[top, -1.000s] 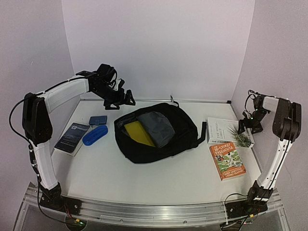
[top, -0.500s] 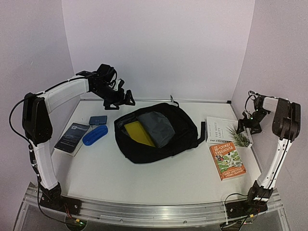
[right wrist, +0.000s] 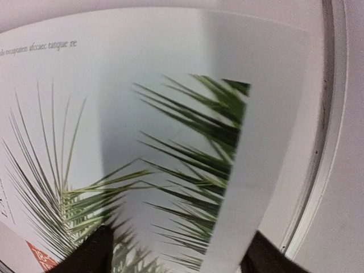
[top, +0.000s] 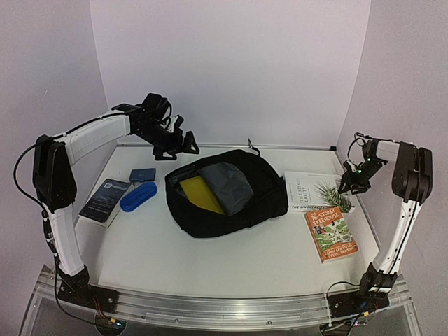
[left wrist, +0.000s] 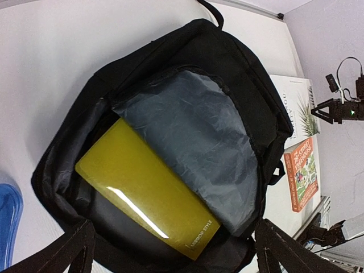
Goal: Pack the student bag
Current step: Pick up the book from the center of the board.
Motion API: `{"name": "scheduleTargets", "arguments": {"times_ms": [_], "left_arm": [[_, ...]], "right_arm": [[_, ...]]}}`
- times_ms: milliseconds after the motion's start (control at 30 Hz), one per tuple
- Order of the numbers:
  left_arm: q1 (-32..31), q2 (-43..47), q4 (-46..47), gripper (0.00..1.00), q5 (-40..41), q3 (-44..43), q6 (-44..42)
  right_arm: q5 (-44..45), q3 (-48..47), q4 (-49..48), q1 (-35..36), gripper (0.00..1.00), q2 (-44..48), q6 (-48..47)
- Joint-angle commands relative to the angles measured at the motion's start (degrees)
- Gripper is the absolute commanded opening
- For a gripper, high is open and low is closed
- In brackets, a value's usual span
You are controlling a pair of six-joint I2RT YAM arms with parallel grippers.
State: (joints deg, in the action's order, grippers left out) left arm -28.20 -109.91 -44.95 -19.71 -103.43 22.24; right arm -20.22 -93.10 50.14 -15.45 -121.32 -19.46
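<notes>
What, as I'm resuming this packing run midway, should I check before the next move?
1. The student bag lies with its mouth open: ok.
2. Space left inside beside the yellow book and grey lining: cannot tell.
3. The left gripper is open and empty above the bag: ok.
4. The right gripper has a hold on the white book: cannot tell; its fingers sit either side of the cover's edge.
5. The orange book is off the line from white book to bag: ok.
</notes>
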Motion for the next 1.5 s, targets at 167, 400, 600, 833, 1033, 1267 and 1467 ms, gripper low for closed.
{"name": "scheduleTargets", "arguments": {"times_ms": [167,400,600,833,1033,1267,1467], "left_arm": [[-2.05,0.21,-0.53,0.98,0.77,-3.59,-1.66],[-2.01,0.51,-0.19,0.98,0.84,-2.69,-1.49],[-2.04,0.03,-0.02,0.98,0.61,-2.99,-1.49],[-2.03,0.12,-0.11,0.98,0.87,-3.46,-1.74],[-1.96,-0.69,-0.91,0.98,0.91,-5.05,-2.5],[-1.95,-1.51,-1.32,0.98,0.87,-6.52,-3.07],[-1.95,-1.98,-1.14,0.98,0.88,-6.96,-2.91]], "right_arm": [[-6.4,-2.74,3.14,0.84,0.15,-1.09,2.55],[-15.89,-7.46,7.44,0.27,0.05,0.88,4.18],[-21.9,-8.77,9.65,0.24,0.2,-0.66,6.18],[-24.75,-13.44,11.85,0.27,0.0,1.28,7.68],[-23.49,-15.73,11.82,0.25,0.0,8.07,4.95],[-28.2,-17.95,11.72,0.25,0.0,15.73,5.22],[-33.81,-20.07,9.8,0.37,0.0,19.17,8.78]]}}
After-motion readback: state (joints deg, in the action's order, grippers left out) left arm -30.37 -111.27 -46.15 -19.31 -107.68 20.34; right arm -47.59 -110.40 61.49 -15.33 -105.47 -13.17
